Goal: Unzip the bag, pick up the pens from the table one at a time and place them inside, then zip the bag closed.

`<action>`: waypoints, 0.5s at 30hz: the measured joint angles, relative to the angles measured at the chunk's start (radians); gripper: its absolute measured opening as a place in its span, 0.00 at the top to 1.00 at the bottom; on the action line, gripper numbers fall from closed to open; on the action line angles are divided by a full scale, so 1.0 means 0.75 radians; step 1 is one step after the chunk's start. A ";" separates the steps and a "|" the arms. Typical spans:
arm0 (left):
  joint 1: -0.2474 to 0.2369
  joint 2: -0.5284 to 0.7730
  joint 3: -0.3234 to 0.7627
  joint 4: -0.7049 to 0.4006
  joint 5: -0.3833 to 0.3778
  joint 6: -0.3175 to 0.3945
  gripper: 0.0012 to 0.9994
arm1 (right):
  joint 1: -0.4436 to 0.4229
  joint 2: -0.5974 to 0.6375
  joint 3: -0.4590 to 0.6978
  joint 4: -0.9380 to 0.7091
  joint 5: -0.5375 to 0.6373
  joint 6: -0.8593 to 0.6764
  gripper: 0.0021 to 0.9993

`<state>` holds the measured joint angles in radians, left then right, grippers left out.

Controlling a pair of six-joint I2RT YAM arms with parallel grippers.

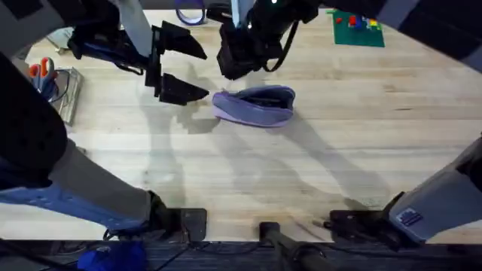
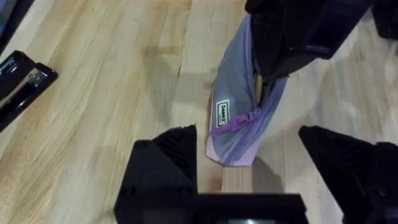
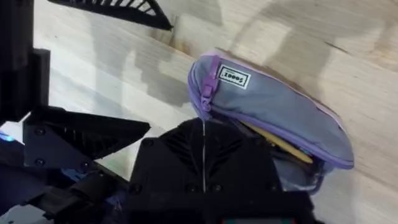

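The lavender bag (image 1: 254,105) lies on the table (image 1: 339,150), bulging, with its purple zip pull (image 2: 233,122) at the end that faces my left gripper. The zip gapes, and a slim yellow pen (image 3: 283,144) shows inside. My left gripper (image 1: 184,66) hovers open just left of the bag, its fingers (image 2: 166,163) astride the bag's labelled end without touching it. My right gripper (image 1: 239,64) hangs over the bag's far side with its fingers (image 3: 186,149) pressed together at the opening; nothing shows between them. Loose pens on the table are out of view.
A black stapler (image 2: 18,78) lies beyond the left gripper. A purple tape ring (image 1: 190,13) and a green plate with bricks (image 1: 358,28) sit at the far edge. Orange-handled scissors (image 1: 41,71) rest at the left edge. Bare wood stretches in front of the bag.
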<state>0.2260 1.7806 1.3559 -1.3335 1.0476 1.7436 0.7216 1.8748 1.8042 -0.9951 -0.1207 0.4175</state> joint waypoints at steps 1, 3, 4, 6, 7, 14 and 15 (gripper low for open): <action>0.000 0.001 0.000 -0.001 0.000 -0.002 0.01 | 0.000 0.000 0.000 0.000 0.000 0.000 0.97; 0.000 0.011 0.000 -0.001 0.001 -0.007 0.01 | 0.000 0.000 0.000 0.000 0.001 0.000 0.97; 0.000 0.021 0.000 -0.001 0.001 -0.008 0.01 | 0.000 0.000 0.000 0.000 0.000 0.000 0.97; 0.000 0.042 -0.001 -0.001 0.001 -0.012 0.01 | 0.000 0.000 0.000 0.000 0.000 0.000 0.97; 0.000 0.051 -0.001 0.000 0.001 -0.013 0.01 | 0.000 0.000 0.000 0.000 0.000 0.000 0.97; 0.000 0.061 -0.004 0.003 0.000 -0.017 0.00 | 0.000 0.000 0.000 0.000 0.001 0.000 0.97; 0.000 0.061 -0.004 0.003 0.001 -0.017 0.01 | 0.000 0.000 0.000 0.000 0.000 0.000 0.97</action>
<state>0.2260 1.8263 1.3525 -1.3312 1.0481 1.7306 0.7216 1.8748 1.8042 -0.9952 -0.1205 0.4175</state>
